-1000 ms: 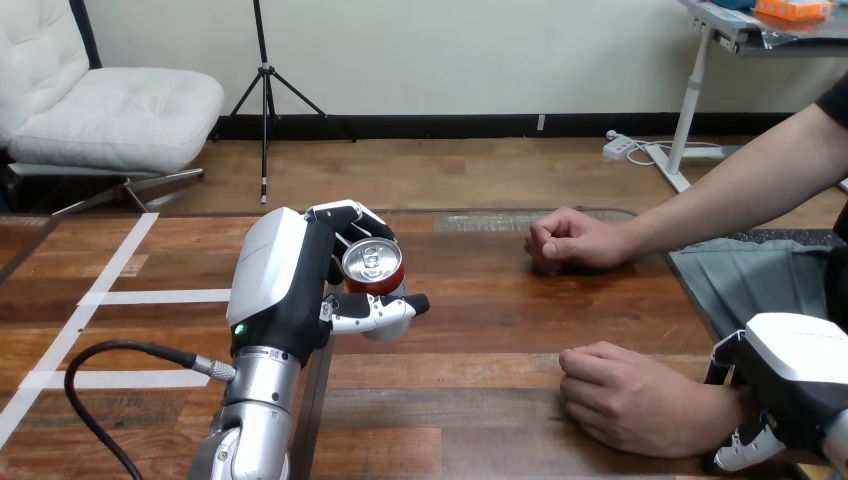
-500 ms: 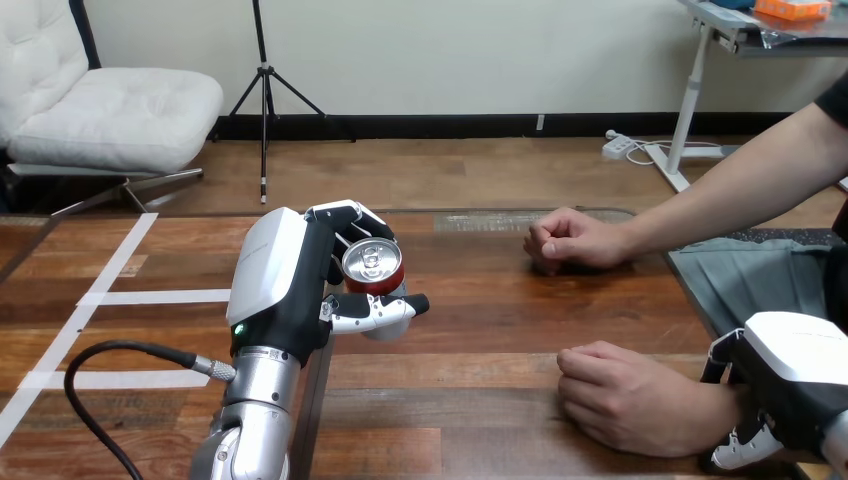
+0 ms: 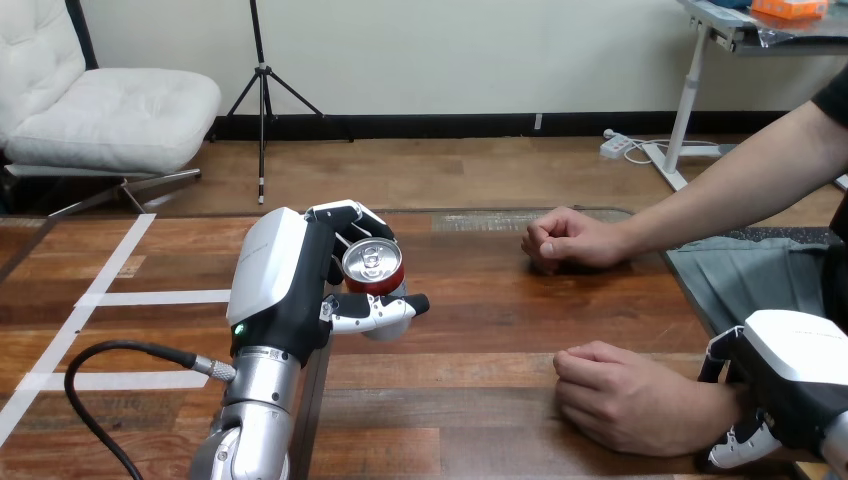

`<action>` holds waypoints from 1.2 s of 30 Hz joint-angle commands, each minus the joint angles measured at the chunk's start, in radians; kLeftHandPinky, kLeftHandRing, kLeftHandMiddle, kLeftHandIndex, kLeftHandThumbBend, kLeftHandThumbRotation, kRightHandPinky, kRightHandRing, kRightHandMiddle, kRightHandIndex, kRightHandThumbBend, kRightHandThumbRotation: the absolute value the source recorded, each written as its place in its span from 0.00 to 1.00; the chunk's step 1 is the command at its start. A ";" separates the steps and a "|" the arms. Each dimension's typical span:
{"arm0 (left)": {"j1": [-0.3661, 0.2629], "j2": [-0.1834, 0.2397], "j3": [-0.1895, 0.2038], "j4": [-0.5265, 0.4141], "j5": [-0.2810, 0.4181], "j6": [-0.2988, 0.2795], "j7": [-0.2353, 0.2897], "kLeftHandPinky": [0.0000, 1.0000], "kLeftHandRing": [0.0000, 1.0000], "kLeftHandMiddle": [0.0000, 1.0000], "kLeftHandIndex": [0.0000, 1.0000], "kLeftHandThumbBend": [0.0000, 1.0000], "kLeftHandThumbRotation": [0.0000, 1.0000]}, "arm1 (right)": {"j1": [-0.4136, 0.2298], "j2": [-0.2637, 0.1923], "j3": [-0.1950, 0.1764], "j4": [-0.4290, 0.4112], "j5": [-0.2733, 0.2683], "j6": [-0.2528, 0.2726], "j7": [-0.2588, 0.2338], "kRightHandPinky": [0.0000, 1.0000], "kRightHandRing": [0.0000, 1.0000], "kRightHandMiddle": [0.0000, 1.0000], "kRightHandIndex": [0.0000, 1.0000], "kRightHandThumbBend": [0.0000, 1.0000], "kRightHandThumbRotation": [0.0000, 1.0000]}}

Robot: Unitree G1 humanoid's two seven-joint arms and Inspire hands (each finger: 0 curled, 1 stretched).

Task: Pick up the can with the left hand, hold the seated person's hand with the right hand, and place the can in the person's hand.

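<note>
Little has moved in the last second: the person's nearer hand [image 3: 622, 400] has slid a touch toward the view's left across the table [image 3: 480, 330], and the right hand [image 3: 795, 375] has gone with it. The left hand [image 3: 285, 290] and the can [image 3: 372, 263] sit as they did. The whole picture has also drifted slightly, which is the camera.

From the head camera, the left hand stands raised over the table's left half, its white back turned to the view's left. Its fingers curl over the far side of the can and its thumb [image 3: 385, 310] crosses in front of the can on the near side, so the can is gripped. The can is upright, silver top facing up, red side showing between thumb and fingers, on the hand's right as seen here.

At the lower right, the right hand is closed on the wrist [image 3: 712, 408] of the person's nearer hand: a black part arches over the wrist's far side and the white fingers [image 3: 745, 445] curl in at its near side. That hand rests knuckles up on the table, well apart from the can. The person's farther hand [image 3: 568, 240] lies loosely fisted on the table beyond it.
</note>
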 commanded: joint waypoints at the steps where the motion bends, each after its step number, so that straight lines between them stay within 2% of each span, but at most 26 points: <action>1: -0.057 -0.001 0.015 -0.038 0.009 -0.008 0.020 0.35 0.41 0.47 0.48 0.75 0.00 | -0.021 0.001 0.000 0.003 0.033 -0.019 -0.023 0.31 0.40 0.47 0.49 0.82 0.00; 7: -0.060 -0.002 0.015 -0.038 0.005 -0.008 0.016 0.35 0.41 0.47 0.48 0.75 0.00 | -0.021 -0.003 -0.005 0.001 0.042 -0.037 -0.045 0.33 0.42 0.48 0.49 0.82 0.00; 15: -0.064 -0.002 0.012 -0.034 0.007 -0.013 0.018 0.35 0.41 0.47 0.48 0.75 0.00 | -0.021 -0.001 -0.013 -0.003 0.050 -0.049 -0.067 0.29 0.40 0.47 0.50 0.80 0.00; 24: -0.070 -0.001 0.008 -0.027 0.007 -0.025 0.017 0.35 0.40 0.47 0.48 0.75 0.00 | -0.018 -0.001 -0.019 -0.028 0.059 -0.038 -0.071 0.25 0.36 0.45 0.50 0.79 0.00; 36: -0.079 -0.016 -0.001 -0.033 0.008 -0.009 0.007 0.35 0.41 0.47 0.48 0.74 0.00 | -0.007 0.009 -0.039 -0.092 0.073 -0.031 -0.069 0.22 0.31 0.40 0.50 0.79 0.00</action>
